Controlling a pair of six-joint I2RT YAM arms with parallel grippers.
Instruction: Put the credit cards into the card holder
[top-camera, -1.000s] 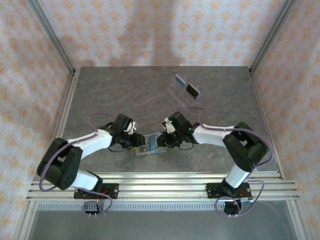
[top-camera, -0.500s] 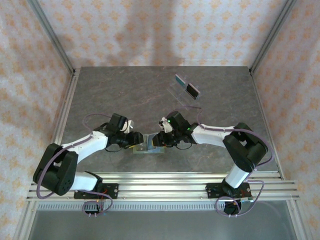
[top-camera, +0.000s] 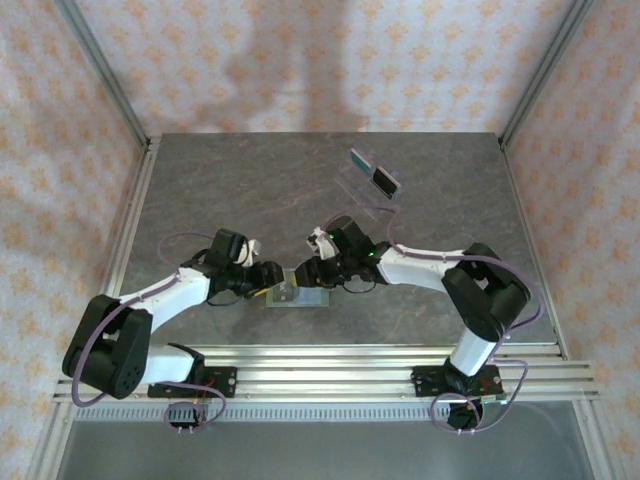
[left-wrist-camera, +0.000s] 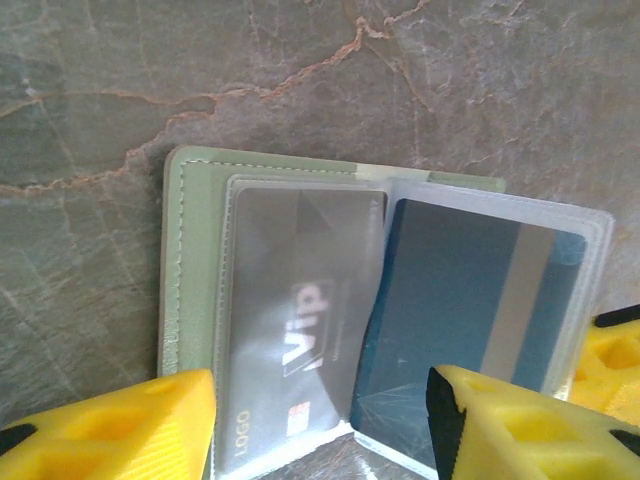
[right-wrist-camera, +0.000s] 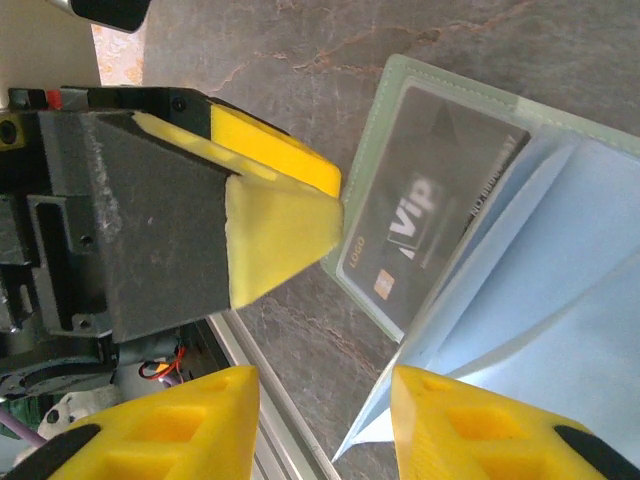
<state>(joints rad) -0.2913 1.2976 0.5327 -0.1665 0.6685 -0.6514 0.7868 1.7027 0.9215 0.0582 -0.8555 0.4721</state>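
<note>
The sage-green card holder (left-wrist-camera: 188, 250) lies open on the table, also seen from above (top-camera: 296, 295). A dark "VIP" credit card (left-wrist-camera: 300, 300) sits in its left clear pocket. A blue credit card (left-wrist-camera: 470, 290) sits in the right sleeve. My left gripper (left-wrist-camera: 320, 430) stands open just short of the holder's near edge. My right gripper (right-wrist-camera: 325, 430) is open too, with the pale sleeve's (right-wrist-camera: 560, 280) corner against its right finger and bare table in the gap. From above, the left gripper (top-camera: 268, 278) and right gripper (top-camera: 306, 271) face each other over the holder.
A clear plastic stand (top-camera: 368, 180) at the back right of the table carries a dark card (top-camera: 384, 181) and a bluish card (top-camera: 360, 159). The aluminium rail (top-camera: 320, 365) runs along the near edge. The left gripper's yellow finger (right-wrist-camera: 280, 220) is close to the right wrist camera.
Both grippers have opened wider. The left arm has swung its elbow out to the left, and the right gripper has shifted left, over the holder.
</note>
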